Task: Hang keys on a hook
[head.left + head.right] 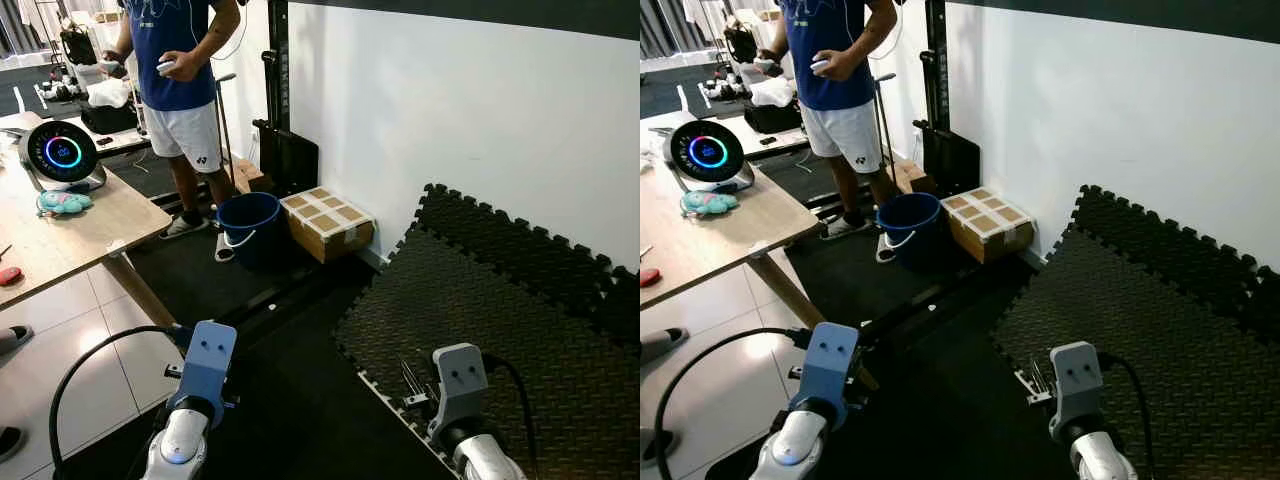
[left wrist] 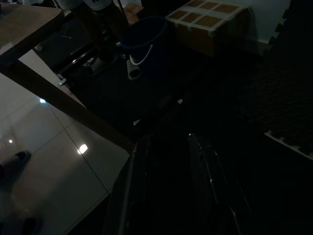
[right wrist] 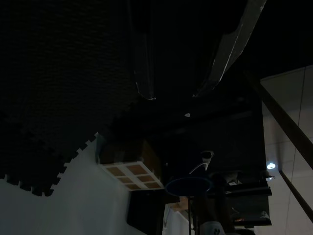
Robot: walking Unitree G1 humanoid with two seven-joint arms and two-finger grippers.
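- Two arms hang low at the near edge; the left tool (image 2: 168, 186) points forward over the dark floor, its fingers spread with nothing between them.
- Right tool (image 3: 188, 54) also has its fingers apart in its wrist view, and nothing sits between them.
- Small metal wires stick out just beside the right wrist mount (image 1: 458, 385) in the head views; whether these are keys I cannot tell.
- No key or hook is plain anywhere in these views, so I cannot say where either is.
- Task progress, as I judge it: hardly begun. Nothing is hung, nothing is clearly held, and a hook has yet to be found and reached.
- Left to do: locate the keys, grip them, get to a hook, loop them on.
- Bucket (image 1: 250, 226), blue, stands on the floor in the middle distance with its white handle down at the near left; its inside looks dark and I see nothing in it.
- Box (image 1: 328, 223), cardboard with white tape, is just right of the bucket, against the white wall; it is closed, contents hidden.
- Foam mats (image 1: 500, 320) lie on the floor at right, one leaning up the wall.
- Surface (image 1: 60, 235) at left, wooden, carries a round lit device (image 1: 62, 152), a teal toy (image 1: 64, 202) and a small red thing (image 1: 9, 275).
- Person (image 1: 180, 80) in a blue shirt stands far left, holding something small.
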